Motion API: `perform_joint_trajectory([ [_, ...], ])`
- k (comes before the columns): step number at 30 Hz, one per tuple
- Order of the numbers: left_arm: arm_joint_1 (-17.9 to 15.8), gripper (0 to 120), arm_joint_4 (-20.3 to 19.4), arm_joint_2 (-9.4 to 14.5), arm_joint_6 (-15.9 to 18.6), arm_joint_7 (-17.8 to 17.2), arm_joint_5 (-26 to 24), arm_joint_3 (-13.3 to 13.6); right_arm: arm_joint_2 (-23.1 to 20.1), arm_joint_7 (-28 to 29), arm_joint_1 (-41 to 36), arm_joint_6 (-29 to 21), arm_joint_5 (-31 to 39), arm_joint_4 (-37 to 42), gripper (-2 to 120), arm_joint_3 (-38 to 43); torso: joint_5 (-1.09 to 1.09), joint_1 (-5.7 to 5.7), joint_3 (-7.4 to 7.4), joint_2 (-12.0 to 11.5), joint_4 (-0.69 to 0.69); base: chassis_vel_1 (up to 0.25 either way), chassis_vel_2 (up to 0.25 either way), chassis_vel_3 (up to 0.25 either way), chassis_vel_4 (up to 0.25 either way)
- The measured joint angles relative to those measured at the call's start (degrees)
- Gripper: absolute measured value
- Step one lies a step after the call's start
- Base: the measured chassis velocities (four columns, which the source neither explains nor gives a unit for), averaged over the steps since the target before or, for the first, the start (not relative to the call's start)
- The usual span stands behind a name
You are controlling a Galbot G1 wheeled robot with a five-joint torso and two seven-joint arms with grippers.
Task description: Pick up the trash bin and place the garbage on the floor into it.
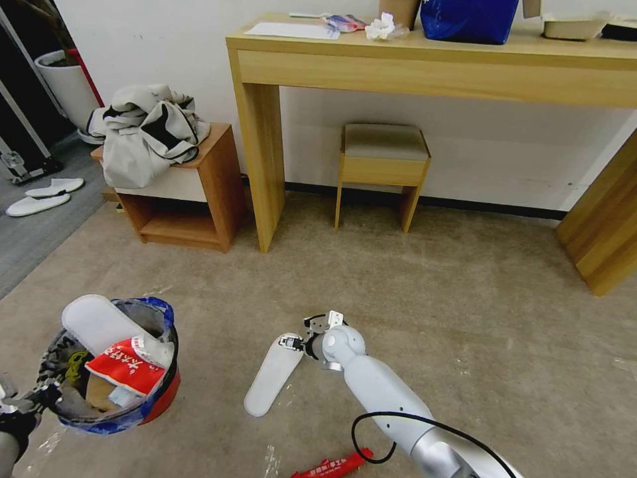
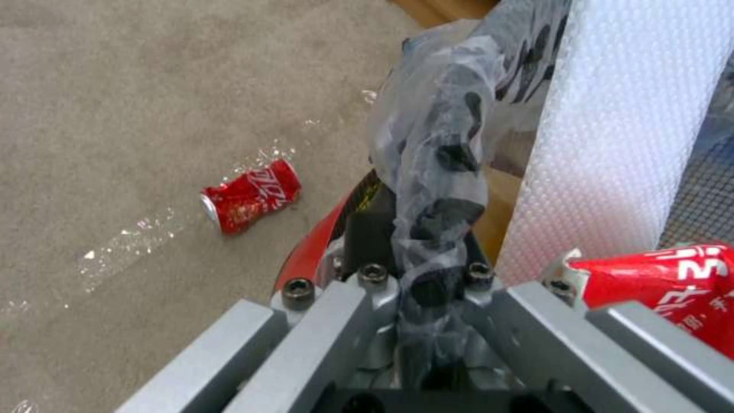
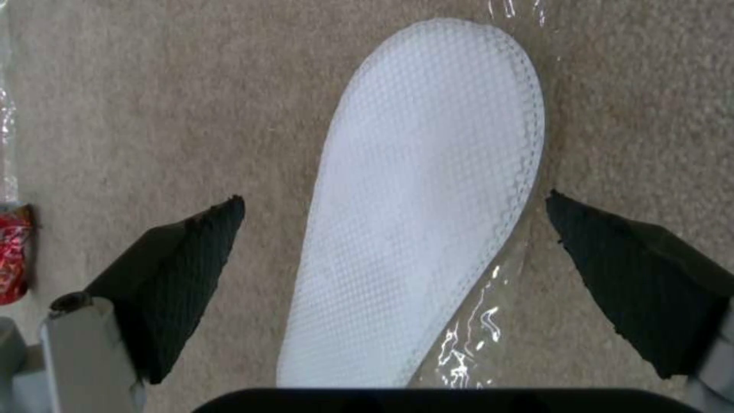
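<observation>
My left gripper (image 1: 36,398) is shut on the rim of the small red trash bin (image 1: 162,401) and holds it at the lower left; in the left wrist view the left gripper (image 2: 417,275) pinches the rim and its clear bag. Inside the bin stand a white slipper (image 1: 99,322) and a red wrapper (image 1: 126,366). A second white slipper (image 1: 272,375) lies flat on the beige carpet. My right gripper (image 3: 394,198) hangs open just above that slipper (image 3: 428,201), one finger on each side. A crushed red can (image 2: 249,196) lies on the carpet beside the bin. A red wrapper (image 1: 332,465) lies near my base.
A wooden desk (image 1: 424,66) stands against the back wall with a small stool (image 1: 383,166) beneath it. A low side table (image 1: 192,199) piled with clothes is at the left. Two white slippers (image 1: 43,196) rest on grey flooring at far left. Worn tape lines cross the carpet.
</observation>
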Motion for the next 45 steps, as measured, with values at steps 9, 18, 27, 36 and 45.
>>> perform_joint_trajectory([
  [9,0.3,1,-0.3,0.1,0.0,0.0,0.0,-0.1,1.1,-2.4,0.8,0.7,-1.9,-2.8,100,0.1,0.00,0.00,0.00,0.0,0.00,0.000,0.000,0.000,0.000],
  [18,0.4,1,-0.4,0.1,0.0,0.1,0.0,-0.1,1.7,-4.3,1.4,1.7,-3.6,-5.5,100,0.5,0.00,0.00,0.00,0.0,0.00,0.000,0.000,0.000,0.000],
  [27,0.4,1,-0.4,0.1,-0.1,0.1,0.0,0.1,2.3,-5.3,1.4,2.6,-4.8,-6.6,100,0.6,0.00,0.00,0.00,0.0,0.00,0.000,0.000,0.000,0.000],
  [36,0.4,1,-0.6,-0.1,-0.1,0.1,0.0,0.2,2.5,-5.5,1.6,2.9,-5.5,-7.3,100,0.5,0.00,0.00,0.00,0.0,0.00,0.000,0.000,0.000,0.000],
  [45,0.6,1,-1.0,-0.1,-0.1,0.1,0.0,0.0,2.7,-6.0,2.0,3.5,-6.5,-9.3,100,0.7,0.00,0.00,0.00,0.0,0.00,0.000,0.000,0.000,0.000],
])
